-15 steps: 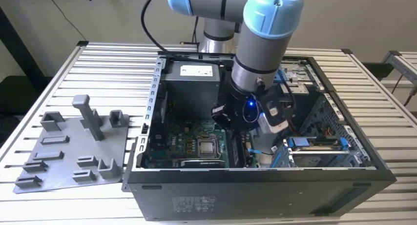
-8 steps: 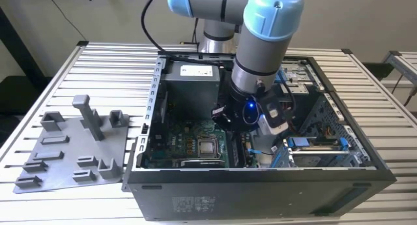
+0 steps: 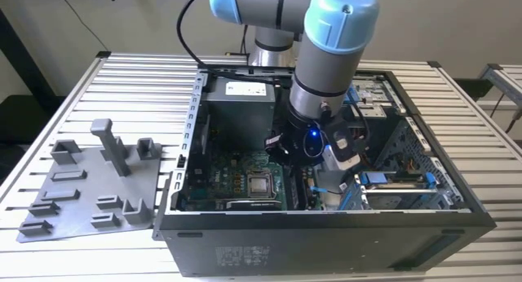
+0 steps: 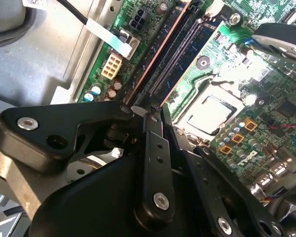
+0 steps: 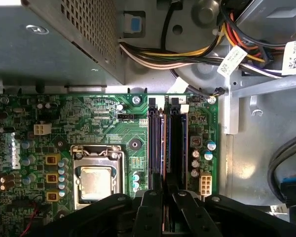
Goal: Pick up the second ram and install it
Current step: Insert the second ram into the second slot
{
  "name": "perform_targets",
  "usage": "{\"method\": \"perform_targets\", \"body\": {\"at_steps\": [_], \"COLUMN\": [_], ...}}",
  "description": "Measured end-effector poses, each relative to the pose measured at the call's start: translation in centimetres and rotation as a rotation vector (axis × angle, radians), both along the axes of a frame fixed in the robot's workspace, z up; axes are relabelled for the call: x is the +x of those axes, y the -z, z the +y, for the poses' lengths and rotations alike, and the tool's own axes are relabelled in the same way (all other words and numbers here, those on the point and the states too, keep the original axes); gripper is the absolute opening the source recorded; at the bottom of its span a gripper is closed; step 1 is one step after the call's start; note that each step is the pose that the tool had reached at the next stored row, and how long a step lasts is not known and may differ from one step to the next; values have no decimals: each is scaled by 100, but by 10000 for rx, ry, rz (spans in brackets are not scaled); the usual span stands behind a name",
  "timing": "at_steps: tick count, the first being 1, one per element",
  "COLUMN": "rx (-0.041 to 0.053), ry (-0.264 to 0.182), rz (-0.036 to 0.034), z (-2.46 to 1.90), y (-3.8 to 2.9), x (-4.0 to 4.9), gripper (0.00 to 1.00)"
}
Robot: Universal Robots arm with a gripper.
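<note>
Here the second ram (image 5: 176,148) is a slim dark stick standing on edge in a slot of the green motherboard (image 5: 103,123) beside the processor socket (image 5: 96,177). Its near end vanishes between the gripper (image 5: 166,197) fingers — closed around it. In the exterior view the arm (image 3: 326,68) reaches into the computer case (image 3: 326,233), hiding the stick.

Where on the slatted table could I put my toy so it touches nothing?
Bare slats lie behind the grey fixture plate, up to the table's far edge, and on the exterior view's right beside the computer case. Inside the case it is crowded: the arm reaches in over the motherboard.
</note>
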State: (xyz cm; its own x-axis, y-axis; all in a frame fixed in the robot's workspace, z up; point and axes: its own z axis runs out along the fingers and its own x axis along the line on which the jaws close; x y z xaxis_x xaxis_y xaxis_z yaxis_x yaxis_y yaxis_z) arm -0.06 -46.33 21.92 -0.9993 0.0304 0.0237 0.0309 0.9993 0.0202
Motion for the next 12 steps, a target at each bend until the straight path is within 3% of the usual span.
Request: {"method": "perform_targets", "body": {"at_steps": [4, 12], "rx": [32, 10], "ry": [0, 0], "rz": [-7, -2], "z": [9, 8], "y": [13, 11], "x": [1, 0], "gripper": [14, 14]}}
